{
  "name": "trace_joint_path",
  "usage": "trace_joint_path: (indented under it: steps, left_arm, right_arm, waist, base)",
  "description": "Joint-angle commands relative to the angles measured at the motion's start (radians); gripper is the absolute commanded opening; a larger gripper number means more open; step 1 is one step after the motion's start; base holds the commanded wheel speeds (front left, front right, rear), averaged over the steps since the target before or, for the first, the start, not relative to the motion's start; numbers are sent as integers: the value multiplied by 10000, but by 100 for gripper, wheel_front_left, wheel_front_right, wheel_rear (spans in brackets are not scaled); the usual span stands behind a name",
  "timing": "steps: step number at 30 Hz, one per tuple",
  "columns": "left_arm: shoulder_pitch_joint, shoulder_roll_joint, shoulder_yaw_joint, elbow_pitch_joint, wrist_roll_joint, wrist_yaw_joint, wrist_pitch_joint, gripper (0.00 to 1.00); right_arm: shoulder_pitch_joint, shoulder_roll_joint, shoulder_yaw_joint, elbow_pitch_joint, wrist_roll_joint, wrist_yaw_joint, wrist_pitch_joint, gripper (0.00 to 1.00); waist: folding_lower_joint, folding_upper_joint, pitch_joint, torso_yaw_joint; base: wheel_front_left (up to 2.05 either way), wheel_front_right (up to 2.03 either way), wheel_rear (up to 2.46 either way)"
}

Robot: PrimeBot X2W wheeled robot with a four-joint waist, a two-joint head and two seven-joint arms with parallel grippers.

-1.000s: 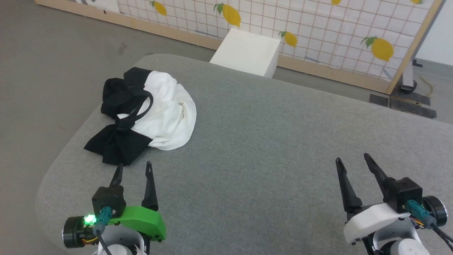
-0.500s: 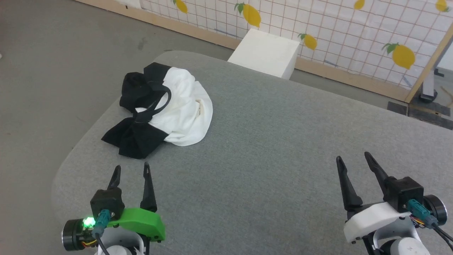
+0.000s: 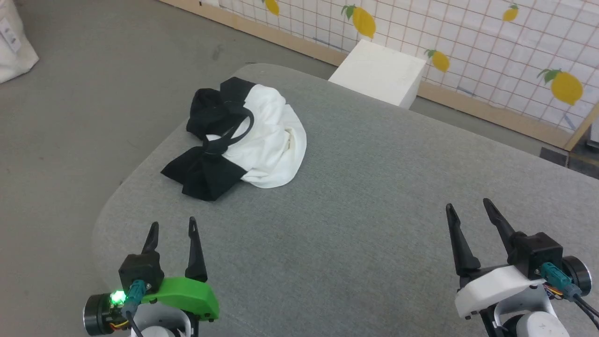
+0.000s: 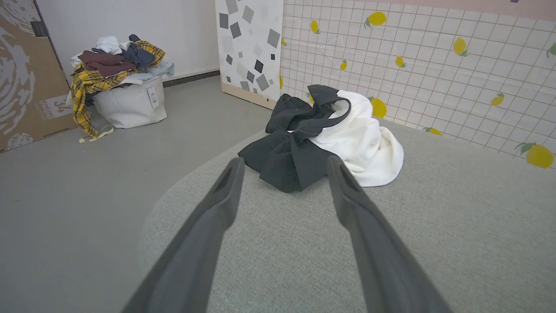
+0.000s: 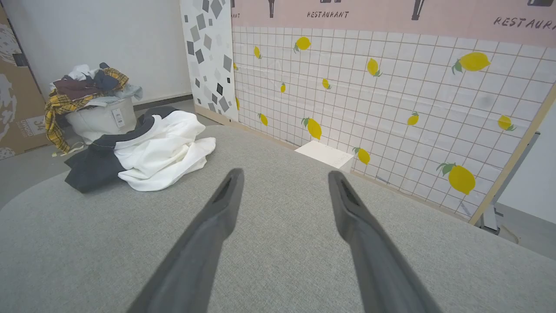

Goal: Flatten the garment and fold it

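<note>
**Head view.** The garment (image 3: pixel 248 140) lies crumpled in a heap near the far left corner of the grey, fabric-covered table (image 3: pixel 355 210), neither flattened nor folded. Its white body bulges toward the right of the heap. Black sleeve fabric is bunched at the near-left and far-left sides, and the black neckband rises as a loop across the middle.

The left end effector (image 3: pixel 172 222) is held over the near left part of the table. Its two dark fingers are spread wide and empty, pointing toward the heap but apart from it. The right end effector (image 3: pixel 468 204) is held at the near right, well apart from the garment, its fingers likewise spread wide with nothing between them.

Beyond the far edge of the table, a white box (image 3: pixel 379 72) stands on the floor (image 3: pixel 93 93) against a lemon-print panel (image 3: pixel 491 42).

**Left wrist view.** The black sleeve fold lies just beyond the fingertips, without contact. A basket (image 4: pixel 130 106) heaped with mixed clothes stands on the floor, well apart from the table.
</note>
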Motion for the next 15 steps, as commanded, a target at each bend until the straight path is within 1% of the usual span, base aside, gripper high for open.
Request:
trace_joint_path:
  steps: [1,9,10,12,15]
  left_arm:
    - [-236,44,-22,59,-49,111,-113,100]
    - [-256,45,-18,147,-157,210,-277,100]
    - [-274,45,-23,178,-196,236,-341,100]
    - [-293,50,-20,206,-220,249,-382,100]
    - [-398,68,-20,240,-325,175,-441,100]
  right_arm:
    - [-164,13,-27,55,104,-13,-118,100]
    - [-206,15,-41,109,151,-14,-215,100]
    - [-214,15,-70,137,166,-14,-248,100]
    - [-228,15,-87,153,177,-15,-273,100]
    - [-279,16,-102,119,177,-15,-282,100]
  waist:
    - [0,0,1,142]
    - [-1,0,45,499]
    - [-1,0,50,658]
    - [-1,0,61,755]
    - [-1,0,167,881]
  base:
    - [0,0,0]
    - [0,0,0]
    - [0,0,0]
    - [0,0,0]
    - [0,0,0]
